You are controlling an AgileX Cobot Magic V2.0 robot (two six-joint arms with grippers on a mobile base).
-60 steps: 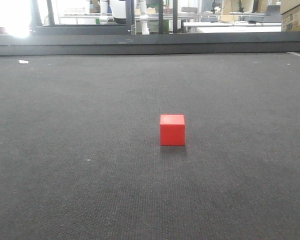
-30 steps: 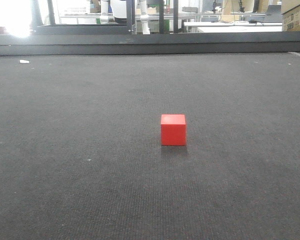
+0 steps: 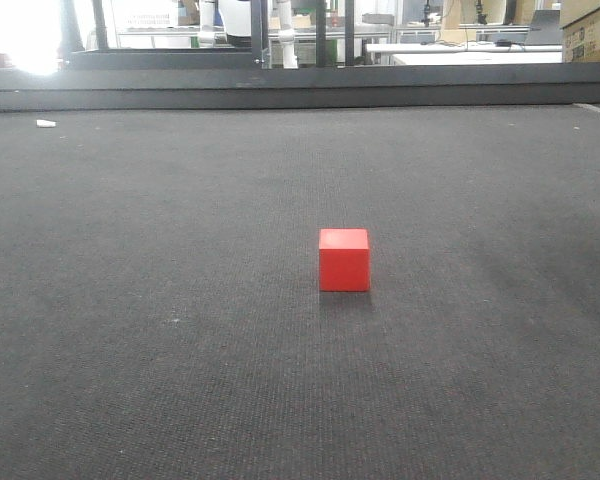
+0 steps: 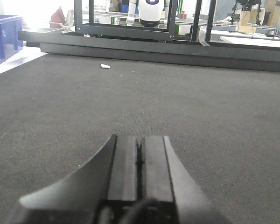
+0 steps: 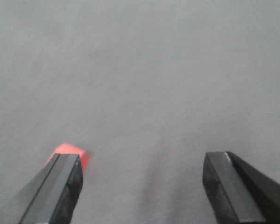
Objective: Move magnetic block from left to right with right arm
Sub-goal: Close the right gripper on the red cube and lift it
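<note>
Exterior front-facing view: the magnetic block sits flat on the dark grey woven desk, a little right of the middle. One face is square to the camera and nothing touches it. No arm shows in this view.

In the right wrist-mounted view, which is blurred, only a red-orange corner of the block shows. It peeks out at the tip of the finger on the picture's left. The right fingers are spread wide, with bare desk between them. The block is not in that gap, and whether the finger touches it cannot be told through the blur.

In the left wrist-mounted view the left fingers are pressed together, leaving only a thin seam between them. They are held well above the desk and point toward its far side.

A small white scrap lies well apart from the block, near the far left of the desk. A long black rail runs along the far edge. A blue bin stands off the desk's left side, and a cardboard box sits in the background at the upper right.
</note>
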